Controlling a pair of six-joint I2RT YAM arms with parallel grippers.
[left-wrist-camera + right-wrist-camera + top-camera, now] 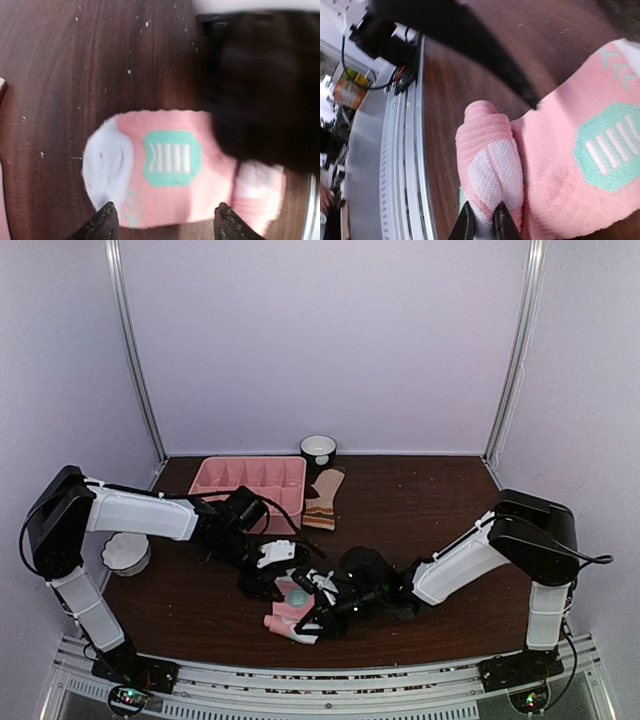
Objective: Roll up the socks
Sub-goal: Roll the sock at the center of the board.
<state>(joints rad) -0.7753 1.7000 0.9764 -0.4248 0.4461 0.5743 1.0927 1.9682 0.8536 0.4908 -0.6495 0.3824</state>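
The pink sock (287, 617) lies flat on the dark wooden table near the front edge, showing its teal patch (172, 158) and white toe (102, 162). My left gripper (166, 222) hovers open over it, one fingertip (106, 220) at the toe side and the other at the cuff side. My right gripper (484, 222) is shut on the sock's rolled-up cuff end (490, 150), pinching a fold of white mesh and pink fabric. In the top view the two grippers, left (276, 578) and right (320, 612), meet over this sock. The tan striped sock (323, 498) lies flat further back, untouched.
A pink divided tray (213, 478) sits at the back left, with a small white bowl (318, 448) behind the tan sock. Another white bowl (127, 552) stands by the left arm. A metal rail (402, 165) runs along the table's front edge, close to the rolled end.
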